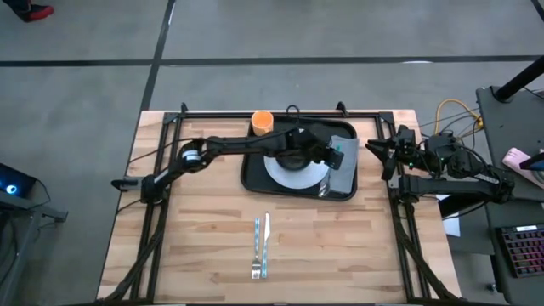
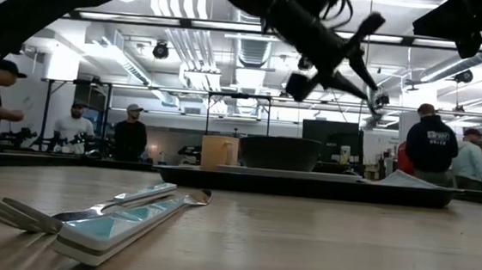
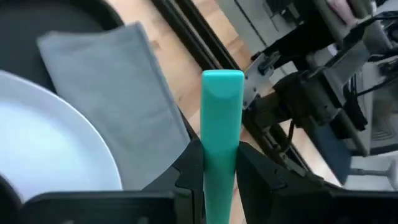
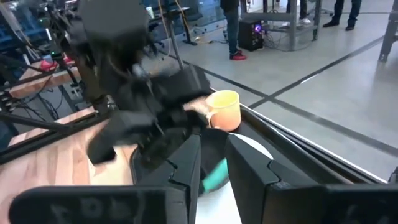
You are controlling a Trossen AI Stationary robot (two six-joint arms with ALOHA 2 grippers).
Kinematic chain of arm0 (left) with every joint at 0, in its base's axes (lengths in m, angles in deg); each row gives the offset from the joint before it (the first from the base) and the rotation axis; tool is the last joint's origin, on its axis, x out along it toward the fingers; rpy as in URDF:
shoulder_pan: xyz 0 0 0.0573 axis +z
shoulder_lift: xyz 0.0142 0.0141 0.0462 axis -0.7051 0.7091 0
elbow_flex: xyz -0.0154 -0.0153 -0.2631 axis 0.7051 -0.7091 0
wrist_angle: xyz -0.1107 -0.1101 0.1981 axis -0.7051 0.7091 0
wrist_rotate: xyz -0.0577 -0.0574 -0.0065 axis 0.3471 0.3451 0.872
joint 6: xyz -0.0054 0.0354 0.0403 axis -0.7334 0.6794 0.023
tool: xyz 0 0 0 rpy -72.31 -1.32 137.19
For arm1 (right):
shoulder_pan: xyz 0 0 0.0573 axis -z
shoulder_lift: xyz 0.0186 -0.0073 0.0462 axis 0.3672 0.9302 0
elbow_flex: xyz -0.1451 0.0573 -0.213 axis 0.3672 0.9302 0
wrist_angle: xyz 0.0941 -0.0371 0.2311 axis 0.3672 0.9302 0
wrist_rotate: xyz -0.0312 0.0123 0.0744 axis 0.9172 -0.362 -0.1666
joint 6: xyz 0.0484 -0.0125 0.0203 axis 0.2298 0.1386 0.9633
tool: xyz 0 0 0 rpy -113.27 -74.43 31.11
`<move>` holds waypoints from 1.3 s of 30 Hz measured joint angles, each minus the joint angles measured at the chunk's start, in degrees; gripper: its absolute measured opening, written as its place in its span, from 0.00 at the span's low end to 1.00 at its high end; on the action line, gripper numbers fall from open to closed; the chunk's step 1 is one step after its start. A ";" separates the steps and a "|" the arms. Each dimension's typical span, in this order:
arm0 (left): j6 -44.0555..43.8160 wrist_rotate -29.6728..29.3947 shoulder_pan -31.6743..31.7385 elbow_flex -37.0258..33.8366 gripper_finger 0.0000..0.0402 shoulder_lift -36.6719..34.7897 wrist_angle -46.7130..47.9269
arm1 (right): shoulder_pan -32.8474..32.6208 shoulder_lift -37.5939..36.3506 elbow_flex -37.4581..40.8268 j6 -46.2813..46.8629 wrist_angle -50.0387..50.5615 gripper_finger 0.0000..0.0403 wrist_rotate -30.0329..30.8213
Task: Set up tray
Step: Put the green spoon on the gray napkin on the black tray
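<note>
- The large flat black rectangular tray (image 1: 255, 181) with rounded corners and a low raised rim lies at the middle of the far edge of the pale wooden plank table (image 1: 195, 246).
- On the tray rests a round smooth white plate (image 1: 293, 176); a small black bowl (image 2: 279, 153) stands on the plate, and a folded grey cloth napkin (image 1: 343, 174) lies along the tray's right side.
- An orange cup (image 1: 262, 122) stands in the tray's far left corner.
- The left gripper (image 1: 333, 156) hangs above the plate's right side, its jaws clamped on a utensil with a flat teal plastic handle (image 3: 222, 134).
- Only the left wrist view shows the handle's squared end, above the napkin's edge.
- A metal fork (image 1: 256, 249) and a knife (image 1: 265, 246) with pale handles lie side by side near the table's near edge; the low view shows the fork's tines.
- The right gripper (image 1: 380, 150) waits at the table's right edge, its jaws nearly together on nothing.
- People (image 2: 129, 134) stand beyond the table in the low view.
</note>
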 joint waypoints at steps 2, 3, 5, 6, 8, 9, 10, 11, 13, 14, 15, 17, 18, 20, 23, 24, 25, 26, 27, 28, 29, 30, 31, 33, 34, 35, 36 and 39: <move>-1.07 0.10 0.16 -3.31 0.13 -0.30 -3.07 | -0.01 -0.04 0.00 0.02 0.28 0.16 -0.04; -1.58 0.05 0.18 -4.36 0.13 -0.37 -4.00 | 0.00 -0.04 0.00 0.04 0.30 0.16 -0.04; -1.69 -0.66 0.19 -5.85 0.13 -0.37 -8.76 | 0.00 -0.04 0.00 0.03 0.32 0.16 -0.05; -1.67 -1.64 0.19 -6.12 0.13 -0.37 -10.48 | 0.00 -0.03 0.00 -0.04 0.31 0.16 -0.04; 0.21 -3.97 0.19 -6.15 0.13 -0.10 -14.52 | 0.00 0.00 0.00 -0.15 0.33 0.16 -0.06; 1.32 -4.97 0.19 -6.03 0.13 0.16 -16.34 | 0.00 0.02 0.00 -0.16 0.36 0.16 -0.06; 2.18 -5.64 0.21 -6.04 0.13 0.24 -16.71 | 0.00 0.09 0.00 -0.15 0.41 0.16 -0.06; 2.98 -6.57 0.21 -6.07 0.13 0.43 -16.86 | -0.02 0.09 0.00 -0.07 0.53 0.16 -0.06; 4.72 -8.19 0.24 -6.19 0.13 0.64 -16.60 | 0.00 0.11 0.00 0.09 1.58 0.16 -0.06; 5.06 -8.62 0.30 -6.24 0.13 0.70 -16.54 | 0.00 0.11 0.00 0.43 2.45 0.16 -0.03; 5.18 -9.10 0.30 -6.24 0.13 0.70 -16.56 | 0.00 0.12 0.00 1.89 3.36 0.16 0.55; 5.21 -9.52 0.52 -6.22 0.13 0.70 -16.80 | 0.00 0.54 0.00 7.22 6.42 0.17 2.71; 5.18 -9.55 0.59 -6.19 0.13 0.70 -16.91 | 0.00 0.91 0.00 9.05 8.44 0.18 2.77; 5.04 -9.82 0.68 -6.03 0.13 0.70 -17.26 | 0.00 2.00 0.05 12.39 12.77 0.23 1.26; 5.03 -10.67 0.94 -5.11 0.13 0.70 -17.70 | -0.03 3.78 1.40 16.59 13.33 0.33 -2.01; 5.03 -10.70 0.99 -4.81 0.13 0.70 -18.22 | -0.01 4.30 2.07 17.62 11.91 0.37 -1.96; 5.03 -10.88 1.06 -4.40 0.13 0.70 -18.69 | 0.00 4.83 2.82 18.94 10.21 0.41 -1.82; 5.03 -10.97 1.06 -3.90 0.13 0.70 -19.09 | 0.01 5.24 3.59 20.26 8.68 0.45 -1.55; 5.04 -11.12 1.08 -3.39 0.13 0.70 -19.05 | 0.06 5.62 4.27 21.44 7.68 0.48 -1.01; 5.11 -11.17 1.08 -2.97 0.13 0.70 -19.02 | 0.08 5.99 4.90 22.57 6.83 0.51 -0.21; 5.25 -11.17 1.08 -2.61 0.13 0.70 -19.16 | 0.08 6.23 5.50 23.00 5.76 0.54 0.14; 5.54 -11.15 1.04 -2.37 0.13 0.70 -19.52 | 0.08 6.31 5.91 23.02 4.64 0.57 0.34; 5.76 -11.15 1.02 -2.22 0.13 0.70 -19.90 | 0.09 6.41 6.36 22.97 3.05 0.59 1.01; 5.93 -11.17 1.02 -2.16 0.13 0.70 -20.72 | 0.11 6.38 7.00 22.14 -0.07 0.62 1.39; 5.95 -11.17 1.02 -2.18 0.13 0.70 -20.74 | 0.11 6.45 7.31 21.61 -1.56 0.63 1.58; 5.97 -11.15 1.02 -2.18 0.13 0.70 -20.73 | 0.11 6.49 7.50 21.16 -2.17 0.64 1.82; 6.01 -11.15 1.02 -2.18 0.13 0.70 -20.77 | 0.11 6.50 7.67 20.86 -2.22 0.64 2.38; 6.17 -10.89 1.02 -2.18 0.13 0.70 -22.26 | 0.13 6.71 8.32 18.71 -2.95 0.64 2.97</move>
